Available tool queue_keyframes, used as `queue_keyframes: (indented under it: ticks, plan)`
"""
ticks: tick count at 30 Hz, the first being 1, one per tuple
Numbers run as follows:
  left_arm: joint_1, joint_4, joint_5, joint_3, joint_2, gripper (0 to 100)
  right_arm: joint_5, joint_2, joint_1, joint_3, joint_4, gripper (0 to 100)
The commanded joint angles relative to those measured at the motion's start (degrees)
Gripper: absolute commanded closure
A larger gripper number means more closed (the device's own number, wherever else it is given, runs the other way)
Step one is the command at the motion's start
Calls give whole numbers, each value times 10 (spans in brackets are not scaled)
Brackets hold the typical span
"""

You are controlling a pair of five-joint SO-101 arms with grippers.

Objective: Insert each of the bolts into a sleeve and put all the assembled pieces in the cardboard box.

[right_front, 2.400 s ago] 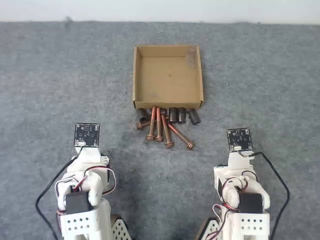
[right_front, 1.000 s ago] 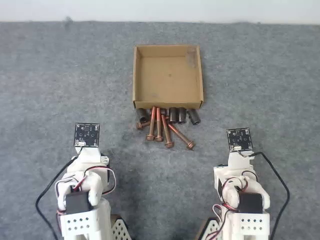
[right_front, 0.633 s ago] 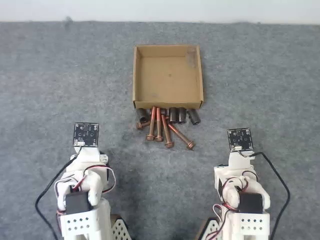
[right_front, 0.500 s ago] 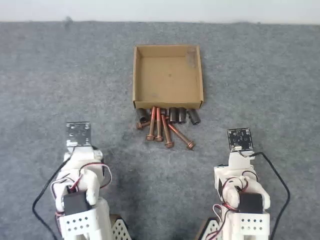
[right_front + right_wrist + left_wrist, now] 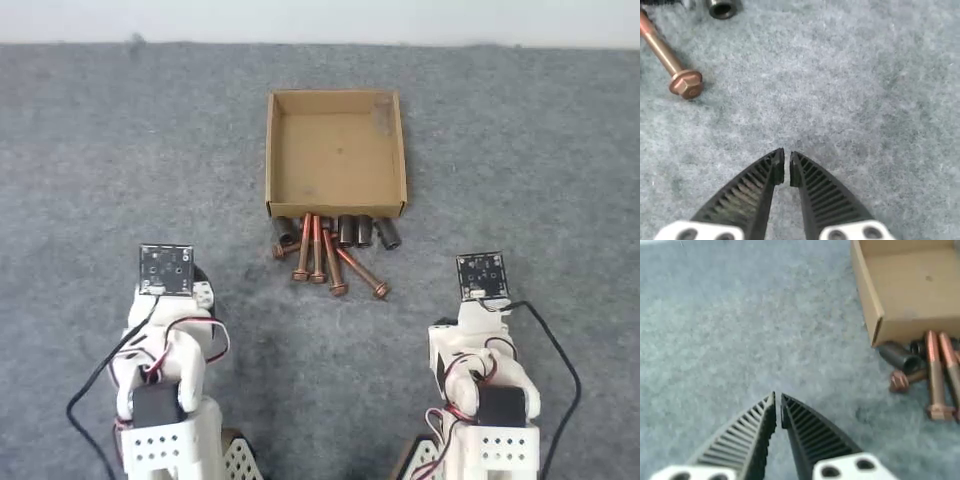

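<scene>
L tool (image 5: 778,405) closed, empty | bolts (image 5: 317,250) long axis toward box (image 5: 271,150)

From the left wrist, I see the picture edge cut off much of the cardboard box (image 5: 920,329). From the right wrist, it cuts one sleeve (image 5: 722,7) and one bolt (image 5: 670,61) at its far end.

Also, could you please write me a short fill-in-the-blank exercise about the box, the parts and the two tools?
1. The cardboard box is ____.
2. The bolts and sleeves lie ____ the box, not inside it.
3. The left tool and the right tool are both ____, holding nothing.
Missing words: empty; outside; shut.
</scene>
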Motion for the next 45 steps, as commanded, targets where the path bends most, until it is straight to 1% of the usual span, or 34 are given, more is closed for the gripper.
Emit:
queue_keyframes:
  ticks: [1,3,5,8,15,19,21,26,28,30,34,38,45]
  plan:
    - [1,45,-13,-7,-11,978,-5,-9,29,-33,-33,989]
    - [-9,44,-32,-9,-11,978,-2,-9,29,-4,-102,989]
    - [-11,44,-33,-9,-11,978,-1,-2,15,11,-167,989]
    - [-12,44,-35,-9,-11,978,-1,-13,4,5,-185,989]
    - [-13,46,-37,-9,-11,978,0,-11,-1,3,-284,988]
    - [-13,45,-37,-8,-11,978,0,-11,-56,3,-349,987]
    - [-13,44,-37,-8,-11,978,0,-11,-81,2,-376,960]
    - [-13,44,-37,-7,-11,978,-4,-10,-109,2,-415,839]
    - [-13,44,-37,-7,-11,978,-4,-10,-105,2,-425,842]
    - [-13,44,-37,-7,-11,978,-4,-10,-104,1,-429,866]
    - [-13,44,-37,-7,-11,978,-4,5,-104,-33,-410,901]
    - [-12,43,-37,-7,-11,978,-4,100,-106,-102,-405,900]
    - [-12,43,-37,-7,-11,978,-5,402,-108,-273,-408,902]
